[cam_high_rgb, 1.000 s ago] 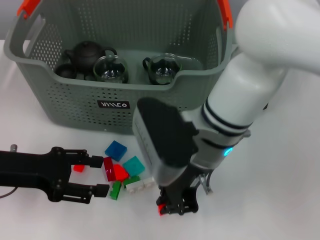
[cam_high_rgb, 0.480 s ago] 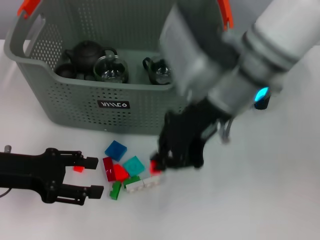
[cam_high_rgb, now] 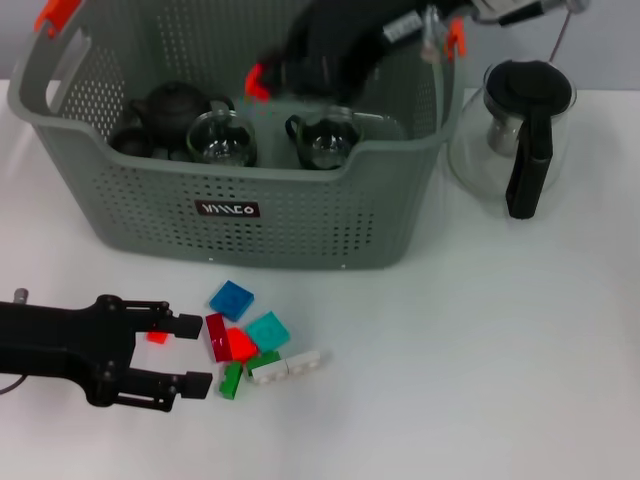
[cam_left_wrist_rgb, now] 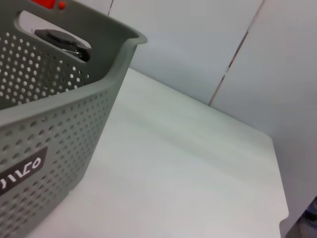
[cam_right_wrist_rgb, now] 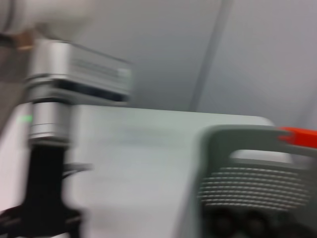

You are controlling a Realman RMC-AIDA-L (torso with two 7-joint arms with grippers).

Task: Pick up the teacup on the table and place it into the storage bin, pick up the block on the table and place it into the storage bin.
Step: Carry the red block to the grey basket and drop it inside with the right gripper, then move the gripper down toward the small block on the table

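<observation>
The grey-green perforated storage bin stands at the back of the white table. Over its open top, my right gripper is shut on a small red block. Inside the bin stand two glass teacups and a black teapot. A cluster of loose blocks lies in front of the bin: blue, teal, red, green, white. At the lower left, my left gripper is open just left of that cluster, with a tiny red block by its upper finger.
A glass pitcher with a black lid and handle stands right of the bin. The bin has orange handle clips and a black label. In the left wrist view the bin wall is close by.
My right gripper has lifted the red block from the table's front and carried it up and back over the bin. The pitcher is now uncovered. The left gripper has barely moved.
</observation>
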